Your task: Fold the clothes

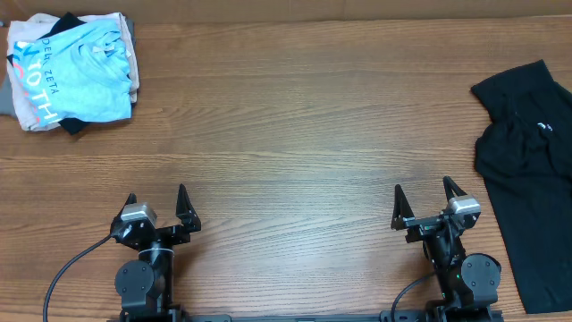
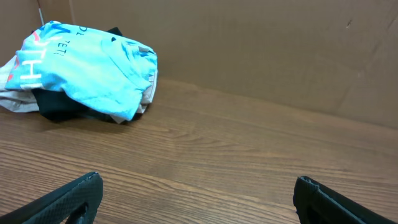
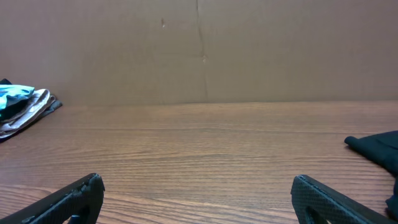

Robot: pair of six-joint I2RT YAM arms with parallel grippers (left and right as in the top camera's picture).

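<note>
Near edge, lower part of overhead view: my left gripper (image 1: 157, 195) and right gripper (image 1: 423, 187) sit parked, well apart. On both, the fingers are spread wide with nothing between them. Each wrist view confirms it: dark fingertips at the lower corners of the frame, bare wood grain in the gap.

Middle ground: the wooden table (image 1: 295, 134), with nothing lying on this stretch.

Far upper left of overhead view: the light blue T-shirt (image 1: 76, 72) lies bunched on top of a small pile, white lettering facing up. A beige cloth (image 1: 133, 63) shows at the pile's right edge, and a black garment (image 1: 71, 127) pokes out underneath. Right edge of frame: a second black garment (image 1: 527, 161) lies spread out, close beside my right gripper.

Step, as I judge it: folding not begun, neither gripper on cloth. The next move calls for a long reach by my left arm to the upper-left pile. I'd pinch only the blue layer and draw it onto the open wood to spread it flat.

Hard to make out:
- The shirt's sleeves and hem are lost in the bunching.
- Most lettering is unreadable.
- The pile's left side is cut off by the frame.
- The right-hand garment runs out of frame.
- How many layers lie under the shirt, I cannot tell.
</note>
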